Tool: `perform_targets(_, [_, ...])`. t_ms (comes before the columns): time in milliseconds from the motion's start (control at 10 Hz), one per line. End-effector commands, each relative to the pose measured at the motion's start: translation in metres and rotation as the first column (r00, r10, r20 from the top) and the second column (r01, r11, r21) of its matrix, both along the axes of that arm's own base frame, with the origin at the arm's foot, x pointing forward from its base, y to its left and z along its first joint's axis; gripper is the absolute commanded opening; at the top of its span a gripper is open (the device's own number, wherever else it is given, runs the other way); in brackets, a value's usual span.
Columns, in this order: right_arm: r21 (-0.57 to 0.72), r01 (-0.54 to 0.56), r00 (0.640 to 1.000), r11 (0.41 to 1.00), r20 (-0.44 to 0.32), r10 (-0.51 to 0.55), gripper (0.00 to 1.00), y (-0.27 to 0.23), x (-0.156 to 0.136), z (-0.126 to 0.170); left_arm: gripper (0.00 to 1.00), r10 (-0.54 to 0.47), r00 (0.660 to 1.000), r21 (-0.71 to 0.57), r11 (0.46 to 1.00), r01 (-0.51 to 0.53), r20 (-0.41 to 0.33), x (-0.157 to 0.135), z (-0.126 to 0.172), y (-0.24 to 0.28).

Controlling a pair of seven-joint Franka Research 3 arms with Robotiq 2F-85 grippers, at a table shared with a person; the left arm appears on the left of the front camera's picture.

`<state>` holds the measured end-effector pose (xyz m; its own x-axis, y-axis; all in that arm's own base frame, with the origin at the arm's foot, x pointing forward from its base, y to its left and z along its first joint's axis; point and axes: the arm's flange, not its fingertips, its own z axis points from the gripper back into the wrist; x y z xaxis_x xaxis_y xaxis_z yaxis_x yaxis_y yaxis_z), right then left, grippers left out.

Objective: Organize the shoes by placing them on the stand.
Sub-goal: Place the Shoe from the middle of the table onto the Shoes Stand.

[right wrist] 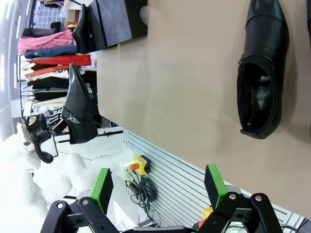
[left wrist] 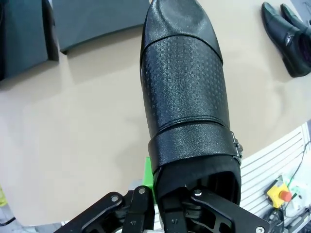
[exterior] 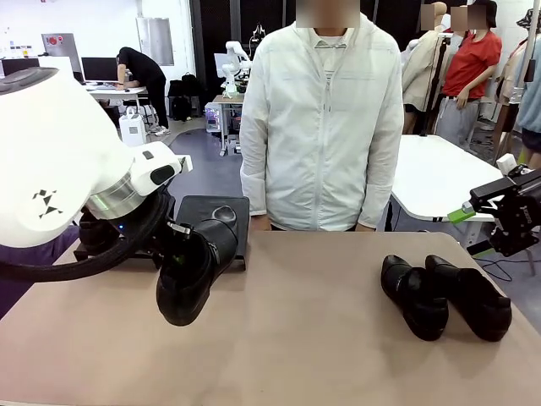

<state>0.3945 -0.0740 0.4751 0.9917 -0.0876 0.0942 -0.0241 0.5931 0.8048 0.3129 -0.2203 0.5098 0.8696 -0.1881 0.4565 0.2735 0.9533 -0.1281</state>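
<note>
Looking at where things sit: the left gripper [left wrist: 187,199] is clamped on the heel end of one black textured-leather dress shoe with a rounded toe [exterior: 190,275]. That shoe is up in the air over the left part of the tan table [exterior: 313,355], and its long axis runs straight out along the fingers, toe pointing towards the person.

What matters for the next move, I'd say, is that the low matte-black stand [exterior: 199,211] lies just beyond the toe, on the person's side. So the left arm is clearly the nearer one.

The right gripper [right wrist: 158,187] has its green pads spread wide with nothing between them. It hovers off the table's right edge.

Counts:
- Stand trays: two flat ones side by side in the left wrist view [left wrist: 97,24] [left wrist: 24,34].
- Shoes: four, I think. One is held and two lie together on the table at the right [exterior: 414,296] [exterior: 473,298], toes towards the person. A fourth [right wrist: 82,31] looks to be at the stand's far end, though I can't tell if it's properly on a tray.
</note>
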Motion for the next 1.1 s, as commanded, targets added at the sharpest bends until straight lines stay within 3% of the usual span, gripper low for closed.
perform_targets(0, [0.003, -0.009, 1.0, 1.0, 0.005, 0.009, 1.0, -0.002, 0.002, 0.004, 0.0, 0.145, 0.981, -0.078, 0.988, -0.135, 0.128, 0.034, 0.013, 0.032])
perform_targets(100, [0.003, -0.009, 1.0, 1.0, 0.005, 0.009, 1.0, -0.002, 0.002, 0.004, 0.0, 0.229, 0.937, -0.099, 0.973, -0.21, 0.265, 0.068, 0.019, 0.068])
perform_targets(300, [0.003, -0.009, 1.0, 1.0, 0.005, 0.009, 1.0, -0.002, 0.002, 0.004, 0.0, 0.161, 0.903, -0.103, 0.986, -0.13, 0.399, 0.127, 0.006, 0.124])
perform_targets(400, [0.003, -0.009, 1.0, 1.0, 0.005, 0.009, 1.0, -0.002, 0.002, 0.004, 0.0, 0.101, 0.926, -0.098, 0.993, -0.07, 0.363, 0.152, -0.005, 0.141])
perform_targets(600, [0.003, -0.009, 1.0, 1.0, 0.005, 0.009, 1.0, -0.002, 0.002, 0.004, 0.0, 0.098, 0.924, -0.089, 0.994, -0.069, 0.37, 0.186, -0.022, 0.168])
perform_targets(700, [0.003, -0.009, 1.0, 1.0, 0.005, 0.009, 1.0, -0.002, 0.002, 0.004, 0.0, 0.153, 0.909, -0.12, 0.986, -0.115, 0.387, 0.196, -0.023, 0.184])
perform_targets(800, [0.003, -0.009, 1.0, 1.0, 0.005, 0.009, 1.0, -0.002, 0.002, 0.004, 0.0, 0.313, 0.864, -0.198, 0.947, -0.252, 0.394, 0.198, -0.011, 0.197])
perform_targets(900, [0.003, -0.009, 1.0, 1.0, 0.005, 0.009, 1.0, -0.002, 0.002, 0.004, 0.0, 0.13, 0.923, -0.05, 0.992, -0.12, 0.362, 0.182, -0.033, 0.156])
perform_targets(1000, [0.003, -0.009, 1.0, 1.0, 0.005, 0.009, 1.0, -0.002, 0.002, 0.004, 0.0, 0.13, 0.923, -0.05, 0.992, -0.12, 0.362, 0.182, -0.033, 0.156])
